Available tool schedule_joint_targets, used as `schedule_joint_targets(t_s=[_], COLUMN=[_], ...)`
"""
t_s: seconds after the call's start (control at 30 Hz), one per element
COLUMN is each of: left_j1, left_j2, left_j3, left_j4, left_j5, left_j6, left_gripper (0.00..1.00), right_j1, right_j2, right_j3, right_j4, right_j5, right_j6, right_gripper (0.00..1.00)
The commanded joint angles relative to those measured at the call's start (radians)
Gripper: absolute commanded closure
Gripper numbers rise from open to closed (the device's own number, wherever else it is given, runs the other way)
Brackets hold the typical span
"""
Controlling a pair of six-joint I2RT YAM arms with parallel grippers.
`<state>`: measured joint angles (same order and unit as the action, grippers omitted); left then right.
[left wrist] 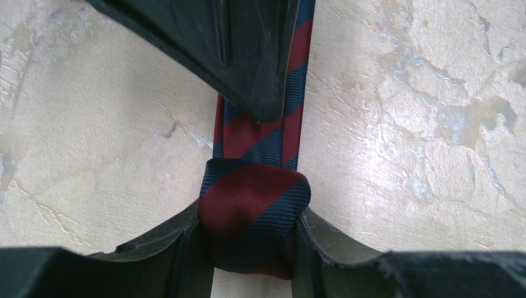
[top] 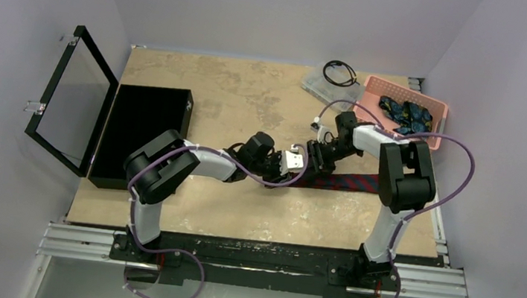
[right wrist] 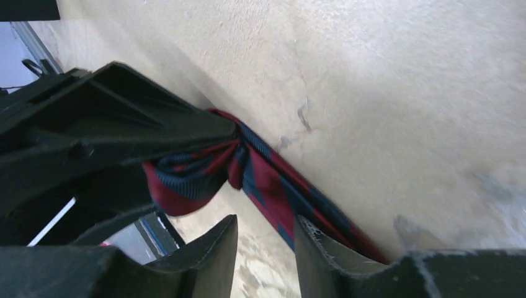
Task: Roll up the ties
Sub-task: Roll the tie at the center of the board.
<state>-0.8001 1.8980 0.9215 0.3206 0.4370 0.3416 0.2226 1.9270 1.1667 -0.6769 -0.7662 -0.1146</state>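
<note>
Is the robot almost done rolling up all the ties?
Not yet. Nothing looks finished. The left gripper pinches a small roll started at one end of the maroon tie; the rest lies flat, with the right gripper by it. The blue-green ties wait in the pink basket.

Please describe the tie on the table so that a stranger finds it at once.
On the beige table, look near the middle. The tie lies there, maroon with navy diagonal stripes, unlike the blue-green ones in the pink basket.

Case (top: 140, 120) far L — basket (top: 441, 109) far R
</note>
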Motion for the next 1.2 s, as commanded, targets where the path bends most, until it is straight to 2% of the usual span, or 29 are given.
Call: schedule_joint_targets(t_s=[0.0,0.07,0.2,0.5,0.57,0.67,0.7,0.77,0.83,0.97,1.03,1.17], left_j1=[0.011,0.009,0.008,0.006,0.006,0.006,0.006,0.009,0.017,0.06,0.081,0.094], left_j2=[0.075,0.08,0.086,0.085,0.085,0.083,0.081,0.073,0.05,-0.013,-0.039,-0.074], left_j3=[-0.018,-0.005,0.015,0.016,0.016,0.014,0.011,0.004,-0.016,-0.07,-0.089,-0.124], left_j4=[-0.262,-0.277,-0.297,-0.303,-0.302,-0.303,-0.302,-0.292,-0.268,-0.134,-0.055,0.096], left_j5=[-0.108,-0.111,-0.114,-0.119,-0.118,-0.116,-0.113,-0.097,-0.056,0.101,0.161,0.181], left_j6=[0.048,0.048,0.044,0.05,0.05,0.054,0.057,0.062,0.065,0.049,0.033,-0.019], left_gripper=[0.76,0.75,0.74,0.74,0.74,0.73,0.72,0.67,0.56,0.41,0.36,0.3], right_j1=[-0.013,-0.009,0.011,0.066,0.066,0.064,0.064,0.059,0.045,0.024,0.019,0.01], right_j2=[-0.11,-0.13,-0.129,-0.061,-0.049,-0.04,-0.036,-0.023,-0.008,0.039,0.056,0.089], right_j3=[0.023,0.002,-0.037,-0.052,-0.046,-0.045,-0.045,-0.047,-0.054,-0.062,-0.069,-0.071], right_j4=[-0.067,-0.006,0.106,0.193,0.205,0.213,0.207,0.184,0.159,0.117,0.119,0.125], right_j5=[-0.05,-0.103,-0.161,-0.131,-0.124,-0.096,-0.086,-0.057,-0.036,0.01,0.029,0.058], right_j6=[-0.022,0.069,0.203,0.227,0.226,0.22,0.215,0.186,0.164,0.121,0.119,0.09], right_gripper=[0.56,0.53,0.53,0.54,0.66,0.95,1.0,1.0,1.0,1.0,1.0,1.0])
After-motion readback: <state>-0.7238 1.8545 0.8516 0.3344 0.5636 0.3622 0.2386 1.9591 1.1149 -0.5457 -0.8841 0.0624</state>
